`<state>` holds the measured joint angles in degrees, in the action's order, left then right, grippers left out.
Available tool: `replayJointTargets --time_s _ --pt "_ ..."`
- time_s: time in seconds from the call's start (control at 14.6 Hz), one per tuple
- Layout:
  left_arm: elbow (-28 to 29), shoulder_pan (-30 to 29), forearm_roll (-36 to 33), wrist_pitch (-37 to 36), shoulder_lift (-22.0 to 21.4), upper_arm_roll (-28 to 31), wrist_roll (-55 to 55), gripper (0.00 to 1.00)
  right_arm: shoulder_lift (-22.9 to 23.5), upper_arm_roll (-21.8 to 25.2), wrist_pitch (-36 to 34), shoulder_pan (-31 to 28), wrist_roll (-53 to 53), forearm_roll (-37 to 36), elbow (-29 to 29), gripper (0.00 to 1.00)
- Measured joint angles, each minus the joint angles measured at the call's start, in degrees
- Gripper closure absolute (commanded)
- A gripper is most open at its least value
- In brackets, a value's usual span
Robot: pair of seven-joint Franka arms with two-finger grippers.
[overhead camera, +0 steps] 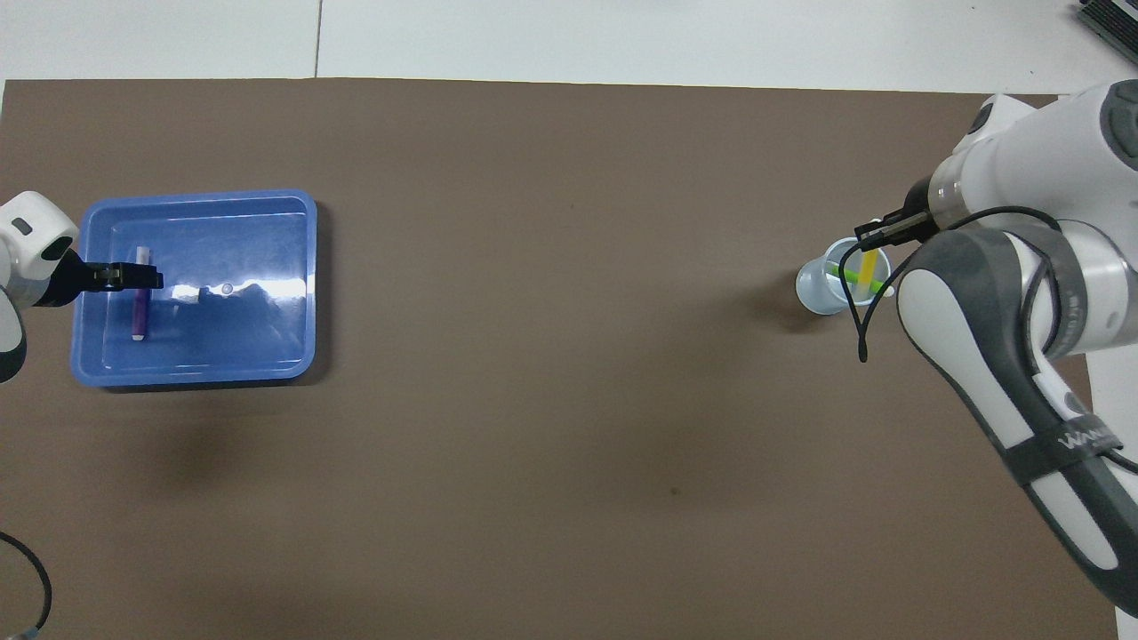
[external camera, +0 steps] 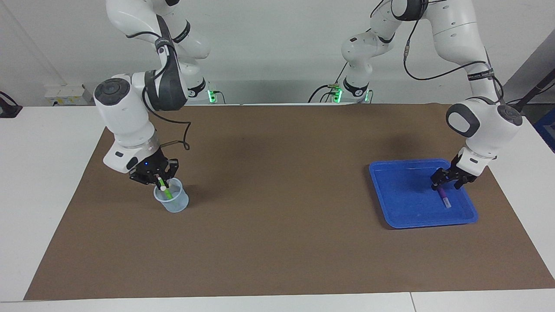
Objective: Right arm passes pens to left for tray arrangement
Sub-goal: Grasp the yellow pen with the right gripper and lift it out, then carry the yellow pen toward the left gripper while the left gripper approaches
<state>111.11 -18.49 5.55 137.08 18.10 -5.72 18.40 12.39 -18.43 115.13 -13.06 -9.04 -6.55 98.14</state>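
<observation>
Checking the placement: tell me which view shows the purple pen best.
The overhead view. The purple pen lies whole on the floor of the blue tray, only its middle under the left gripper covered. In the facing view the pen looks short and that gripper hides its upper end.

1. Pens: three. One purple pen, lower right of the facing view; one green pen and one yellow pen.
2. Trays: one blue tray.
3. Cups: one translucent cup, lower left.
4. Robot arms: two.
</observation>
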Motion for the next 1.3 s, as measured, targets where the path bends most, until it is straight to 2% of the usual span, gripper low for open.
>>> replayJointTargets --time_s 0.27,0.55,0.89,1.09,1.3 --pt "-0.08 1.85 0.00 -0.46 -2.33 -0.12 -0.50 0.00 -3.58 -0.04 -8.62 -0.03 0.10 2.39 -4.40 1.00" --pt "-1.32 1.94 0.98 -7.42 -4.44 -0.51 -1.04 0.00 -4.16 0.24 -13.07 -0.11 1.62 8.53 -9.52 1.00" --pt "-2.44 2.67 12.47 -13.03 -4.82 -1.09 -5.07 0.02 -3.95 -0.30 -13.10 0.67 14.02 12.78 -9.58 1.00" --pt "-4.99 4.23 13.96 -18.65 -4.84 -2.59 -15.31 0.03 -3.80 -0.53 -11.29 2.58 23.71 18.45 -9.25 1.00" --pt "-8.05 6.87 14.83 -23.17 -4.85 -2.97 -24.23 0.03 -3.58 -0.58 -5.66 6.01 34.37 22.64 -7.48 1.00"
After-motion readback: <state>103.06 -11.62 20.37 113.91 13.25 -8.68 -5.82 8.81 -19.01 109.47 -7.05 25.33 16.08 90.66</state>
